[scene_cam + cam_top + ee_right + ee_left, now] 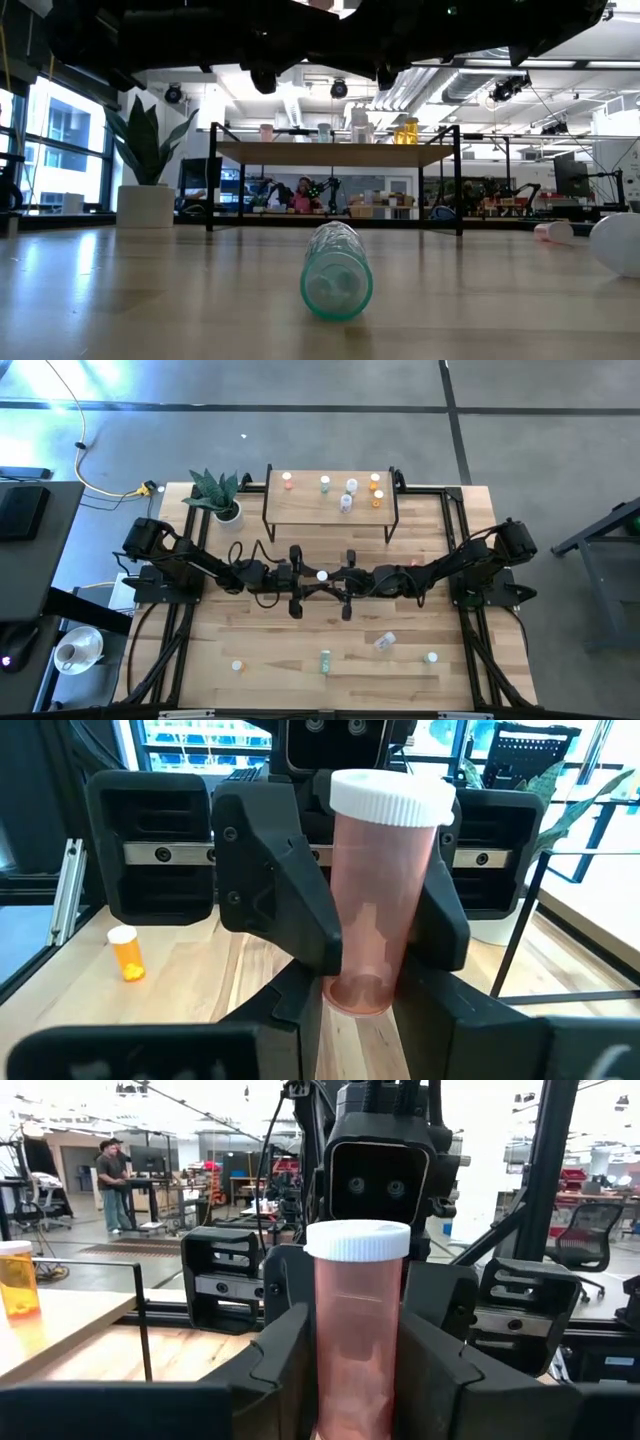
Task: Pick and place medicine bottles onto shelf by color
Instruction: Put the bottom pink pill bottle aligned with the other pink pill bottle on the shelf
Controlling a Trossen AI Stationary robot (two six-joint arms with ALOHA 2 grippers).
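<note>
A pink-red bottle (322, 575) with a white cap stands upright in the air over the middle of the table, between both grippers. My left gripper (312, 576) reaches in from the left and my right gripper (333, 576) from the right; both are shut on it. It shows in the left wrist view (355, 1330) and the right wrist view (375, 900). The shelf (330, 510) stands at the far edge with several bottles on its board: pink, green (325, 484), white (350, 487) and orange (375, 480). My left gripper pinches the bottle's lower body (330, 1370) between its two fingers, level, from the table's left. The bottle stands upright, cap up, clear of the table. My right gripper pinches the bottle's body near its base (350, 982) between its two fingers, level, from the table's right, facing the left gripper.
On the near half of the table lie a green bottle (325, 660), a clear one (385, 643), an orange one (237, 666) and one more (431, 657). A potted plant (225, 495) stands left of the shelf. The green bottle lies on its side (336, 270).
</note>
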